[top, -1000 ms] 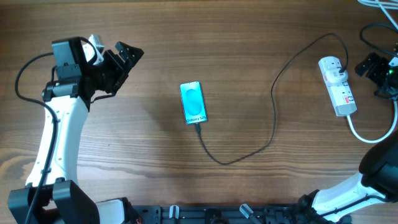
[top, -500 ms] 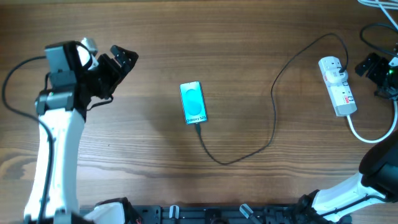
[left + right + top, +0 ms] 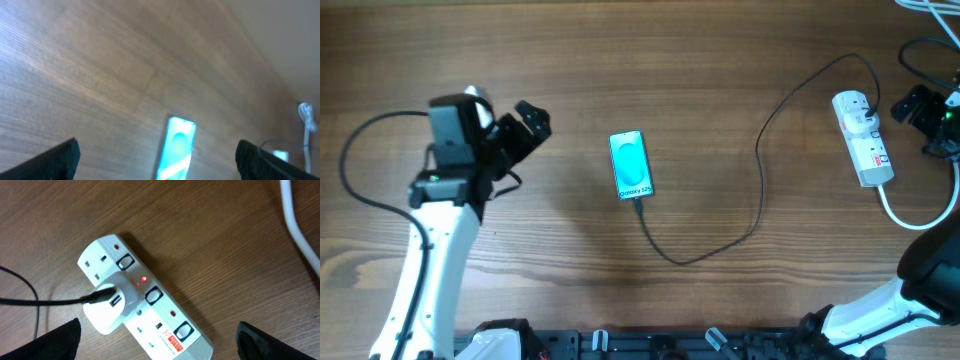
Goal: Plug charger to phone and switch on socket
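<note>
Socket (image 3: 170,312) at overhead's right edge holds a white plug (image 3: 107,311), red lamp (image 3: 143,279) lit beside it. Phone (image 3: 631,165) lies mid-frame on desk (image 3: 520,260), screen cyan, charger (image 3: 760,170) tip at its lower edge. Left claw (image 3: 157,148) and right claw (image 3: 159,326) spread wide, empty.

**Phone cabled, one socket light red**

I see the phone (image 3: 631,166) lying flat mid-table (image 3: 520,60), cyan screen up and lit, white band toward the near edge. The charger (image 3: 760,180) is a thin black cable with its tip at the phone's near end; it looks seated, but I can't confirm. It dips toward the near edge, climbs toward the far edge, then enters the white plug (image 3: 107,307) on the socket (image 3: 145,305). The socket is a white strip lying flat by the right edge, with a red light (image 3: 143,279) glowing beside the plug.
</note>
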`<state>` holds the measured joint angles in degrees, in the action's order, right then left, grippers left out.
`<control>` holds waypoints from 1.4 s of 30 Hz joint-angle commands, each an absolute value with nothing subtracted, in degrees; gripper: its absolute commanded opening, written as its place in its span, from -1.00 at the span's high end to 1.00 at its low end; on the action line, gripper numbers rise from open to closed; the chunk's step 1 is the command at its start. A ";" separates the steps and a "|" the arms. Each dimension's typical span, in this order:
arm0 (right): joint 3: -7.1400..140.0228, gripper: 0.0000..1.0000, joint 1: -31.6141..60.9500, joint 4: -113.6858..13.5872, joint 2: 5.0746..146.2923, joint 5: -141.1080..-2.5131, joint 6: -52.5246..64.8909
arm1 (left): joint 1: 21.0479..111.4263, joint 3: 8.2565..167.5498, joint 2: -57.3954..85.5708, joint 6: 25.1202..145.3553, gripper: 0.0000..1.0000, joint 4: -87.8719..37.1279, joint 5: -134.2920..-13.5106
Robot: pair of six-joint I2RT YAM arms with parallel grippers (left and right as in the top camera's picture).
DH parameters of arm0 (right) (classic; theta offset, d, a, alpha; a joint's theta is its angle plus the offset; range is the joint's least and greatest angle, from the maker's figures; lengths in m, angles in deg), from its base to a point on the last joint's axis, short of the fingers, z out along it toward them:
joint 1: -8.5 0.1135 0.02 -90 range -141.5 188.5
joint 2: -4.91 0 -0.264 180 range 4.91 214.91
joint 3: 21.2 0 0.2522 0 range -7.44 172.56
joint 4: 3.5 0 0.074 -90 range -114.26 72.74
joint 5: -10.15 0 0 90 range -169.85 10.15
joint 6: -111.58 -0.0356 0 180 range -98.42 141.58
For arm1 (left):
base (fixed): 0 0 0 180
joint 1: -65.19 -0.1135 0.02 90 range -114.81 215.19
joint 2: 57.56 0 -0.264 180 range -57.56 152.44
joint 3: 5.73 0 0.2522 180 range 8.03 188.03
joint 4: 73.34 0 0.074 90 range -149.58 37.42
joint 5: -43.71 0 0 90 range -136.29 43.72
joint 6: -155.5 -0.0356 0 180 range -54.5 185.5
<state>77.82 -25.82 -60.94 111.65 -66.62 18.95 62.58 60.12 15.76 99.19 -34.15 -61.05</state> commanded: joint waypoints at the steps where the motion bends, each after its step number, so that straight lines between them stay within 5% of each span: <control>1: 77.56 -1.00 -25.80 -60.77 112.33 -65.81 19.93 | 65.79 52.65 15.56 98.95 -1.00 -43.22 -59.32; 42: 77.56 -0.99 -25.80 -60.77 112.33 -65.81 19.91 | 69.59 17.65 21.09 103.70 -1.00 -89.36 -57.68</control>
<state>77.77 -25.82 -60.90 111.65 -66.53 18.95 69.33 20.04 20.61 101.69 -88.55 -59.13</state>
